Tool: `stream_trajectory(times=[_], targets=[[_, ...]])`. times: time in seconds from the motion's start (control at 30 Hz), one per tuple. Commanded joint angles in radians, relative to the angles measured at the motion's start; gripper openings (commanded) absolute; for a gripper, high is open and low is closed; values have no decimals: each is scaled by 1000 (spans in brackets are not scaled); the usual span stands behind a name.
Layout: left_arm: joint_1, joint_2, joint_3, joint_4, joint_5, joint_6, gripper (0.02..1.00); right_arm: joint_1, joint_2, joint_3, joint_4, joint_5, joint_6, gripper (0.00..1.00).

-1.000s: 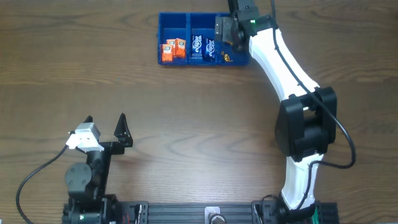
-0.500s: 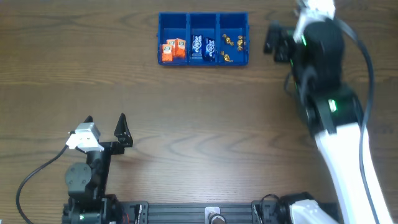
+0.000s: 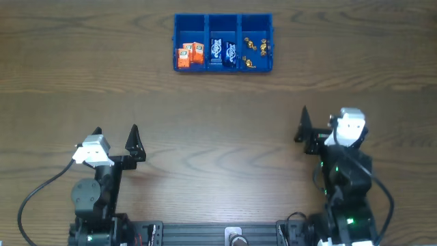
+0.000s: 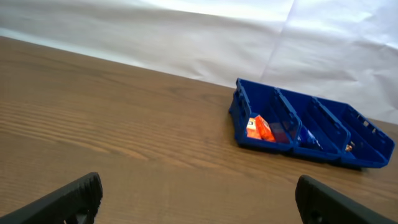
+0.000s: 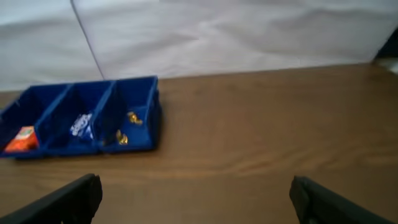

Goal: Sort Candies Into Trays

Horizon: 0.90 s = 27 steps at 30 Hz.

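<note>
A blue three-compartment tray [image 3: 223, 18] sits at the far middle of the wooden table. Its left compartment holds orange candies [image 3: 190, 55], the middle one blue-wrapped candies [image 3: 222, 52], the right one small gold candies [image 3: 255, 50]. The tray [image 4: 323, 118] also appears in the left wrist view and the tray [image 5: 74, 90] in the right wrist view. My left gripper [image 3: 116, 141] stands open near the front left, with nothing between its fingers. My right gripper [image 3: 321, 130] stands open near the front right, also with nothing in it. Both are far from the tray.
Bare wooden tabletop [image 3: 218, 130] stretches between the grippers and the tray. A white backdrop [image 4: 186, 37] rises behind the table's far edge. The arm bases and a black rail [image 3: 225, 234] line the front edge.
The right arm has pulled back from over the tray's right compartment to the front right of the table. The left arm has kept still.
</note>
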Motion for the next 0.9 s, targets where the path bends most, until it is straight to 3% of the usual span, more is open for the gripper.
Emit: stream_trajectory(times=[0.03,0.2,0.3,0.7,0.9], targets=[[6,-7,-20,-31,21,17,998,-57,-136,-159,43,-80,-12,998],[6,-7,-20,-31,21,17,998,-92,-296,-274,24,-80,-16,998],[6,-7,-20,-31,21,18,996,-92,-338,-288,41,-121,-40,998],[6,-7,-20,-31,21,17,998,-80,-397,-292,45,-119,-159,998],[6,-7,-20,-31,21,17,998,-83,-397,-293,46,-121,-161,998]])
